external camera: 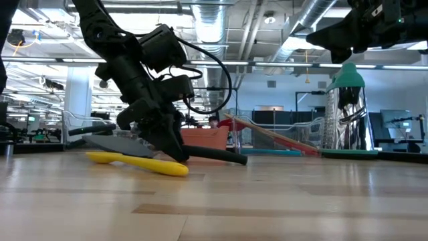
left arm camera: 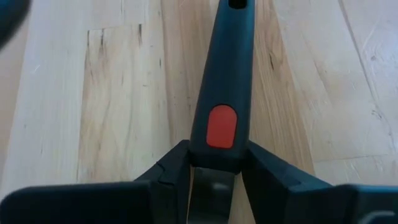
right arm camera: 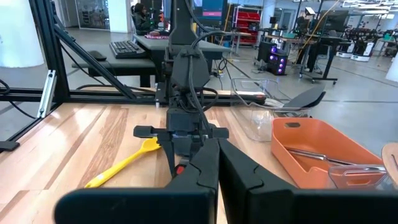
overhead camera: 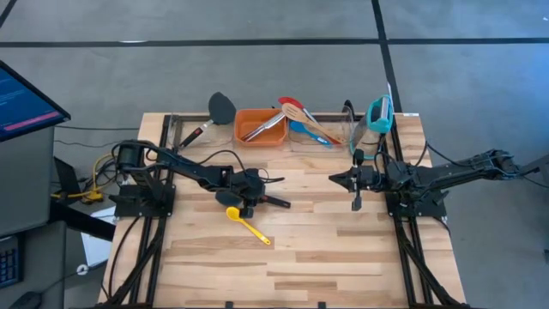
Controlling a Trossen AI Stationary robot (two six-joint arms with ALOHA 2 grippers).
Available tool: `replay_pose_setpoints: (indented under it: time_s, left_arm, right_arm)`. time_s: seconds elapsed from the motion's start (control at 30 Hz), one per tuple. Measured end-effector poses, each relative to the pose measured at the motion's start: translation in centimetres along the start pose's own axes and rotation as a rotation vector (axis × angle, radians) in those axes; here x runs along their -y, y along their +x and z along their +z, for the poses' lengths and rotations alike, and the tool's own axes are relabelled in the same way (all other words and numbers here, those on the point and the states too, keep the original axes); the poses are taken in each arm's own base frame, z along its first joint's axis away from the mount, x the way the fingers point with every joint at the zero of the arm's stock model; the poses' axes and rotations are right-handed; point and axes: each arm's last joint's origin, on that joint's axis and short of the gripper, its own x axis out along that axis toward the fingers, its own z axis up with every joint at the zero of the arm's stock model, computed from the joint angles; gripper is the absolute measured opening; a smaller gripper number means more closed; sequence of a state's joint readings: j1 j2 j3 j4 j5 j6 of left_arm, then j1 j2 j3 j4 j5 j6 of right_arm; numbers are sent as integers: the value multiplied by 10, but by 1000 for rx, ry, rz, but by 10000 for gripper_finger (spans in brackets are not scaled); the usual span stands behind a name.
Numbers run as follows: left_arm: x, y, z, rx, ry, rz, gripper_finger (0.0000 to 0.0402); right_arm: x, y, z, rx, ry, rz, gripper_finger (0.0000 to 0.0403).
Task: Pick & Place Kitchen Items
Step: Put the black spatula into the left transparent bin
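Wooden tabletop [overhead camera: 326, 257] of pale planks, seen from above, with two dark robot arms. The left gripper [left arm camera: 214, 163] is down at the table near the orange bin [overhead camera: 261, 127], its fingers [left arm camera: 168, 177] pressed on either side of a black handle [left arm camera: 225, 87] with a red patch; this black utensil [overhead camera: 273, 201] lies flat on the wood. Its working end is partly hidden under the gripper, so its kind is hard to make out. A yellow spoon [overhead camera: 247, 221] lies just beside it, on the side away from the bin. The right gripper [overhead camera: 336, 178] hovers on the other side of the bin, fingers closed together, holding nothing. Metal tongs [overhead camera: 264, 129] rest inside the bin; red, blue and wooden utensils [overhead camera: 304, 125] sit in a clear bin beside it, overlapping and hard to separate. No readable writing shows. Behind the table is an open workshop with desks, screens and ceiling ducts.
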State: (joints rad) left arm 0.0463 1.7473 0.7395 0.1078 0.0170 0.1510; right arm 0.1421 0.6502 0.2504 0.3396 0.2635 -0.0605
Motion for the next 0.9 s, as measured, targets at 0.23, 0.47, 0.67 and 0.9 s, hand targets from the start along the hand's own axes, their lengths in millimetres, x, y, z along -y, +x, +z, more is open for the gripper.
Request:
replay_pose_setpoints:
  time_s: [0.23, 0.47, 0.67, 0.9]
  left_arm:
    - [0, 0, 0, 0, -10, -1, 108]
    - [0, 0, 0, 1, -60, -1, 97]
    - [0, -1, 1, 6, -55, 0, 97]
    - [-4, -16, 13, 68, -6, 26, 96]
  right_arm:
    - [0, 0, -1, -6, -2, 0, 0]
    - [0, 0, -1, -6, -2, 0, 0]
    - [0, 0, -1, -6, -2, 0, 0]
    - [0, 0, -1, -5, -2, 1, 0]
